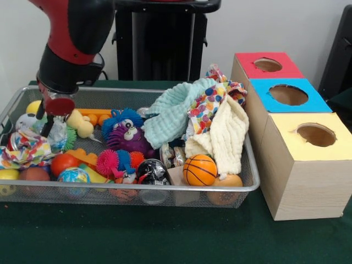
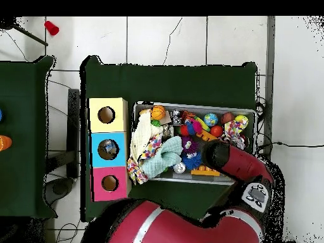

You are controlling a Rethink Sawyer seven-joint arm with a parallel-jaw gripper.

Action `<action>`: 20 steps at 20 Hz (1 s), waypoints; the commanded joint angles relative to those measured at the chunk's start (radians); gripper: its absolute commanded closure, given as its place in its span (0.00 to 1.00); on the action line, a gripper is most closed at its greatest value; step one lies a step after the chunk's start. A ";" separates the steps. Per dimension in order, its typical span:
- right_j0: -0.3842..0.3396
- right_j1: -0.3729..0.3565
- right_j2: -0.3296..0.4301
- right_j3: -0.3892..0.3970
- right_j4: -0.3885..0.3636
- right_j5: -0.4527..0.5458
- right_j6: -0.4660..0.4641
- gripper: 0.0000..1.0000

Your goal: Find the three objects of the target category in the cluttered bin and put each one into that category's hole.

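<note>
— Wire mesh, is that what the bin (image 1: pixel 165 188) is made of?

— Yes, a shallow mesh tray on the green cloth of the table (image 1: pixel 165 236), its long axis running left to right in the front view. It is heaped with toys and cloths.

— And the holes?

— Three boxes stand in a row just beside the bin's right end, the row running from far to near: red box (image 1: pixel 268 65) farthest, blue box (image 1: pixel 289 94) in the middle, yellow box (image 1: pixel 315 135) nearest. Each round hole faces straight up.

— Where is the gripper (image 1: pixel 50 124)?

— Low over the bin's left end, right above a clear crinkled item, with a yellow duck-like toy (image 1: pixel 82 124) just beside it. It is released; the arm (image 1: pixel 74 33) covers it from overhead.

— What lies in the bin?

— A mint cloth (image 1: pixel 173 113) stretches slantwise from the middle toward the far right corner. A dotted cloth (image 1: pixel 208 104) lies partly under it, and a cream cloth (image 1: pixel 223 135) hangs toward the near wall. A small basketball (image 1: pixel 199 169) sits against the near rim, a purple furry toy (image 1: pixel 127 135) at the centre.
</note>
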 commanded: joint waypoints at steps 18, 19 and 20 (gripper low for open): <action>-0.067 -0.054 0.307 0.026 -0.116 0.001 0.009 1.00; -0.066 -0.055 0.308 0.027 -0.119 0.000 0.008 1.00; -0.062 -0.053 0.302 0.024 -0.119 0.000 0.013 1.00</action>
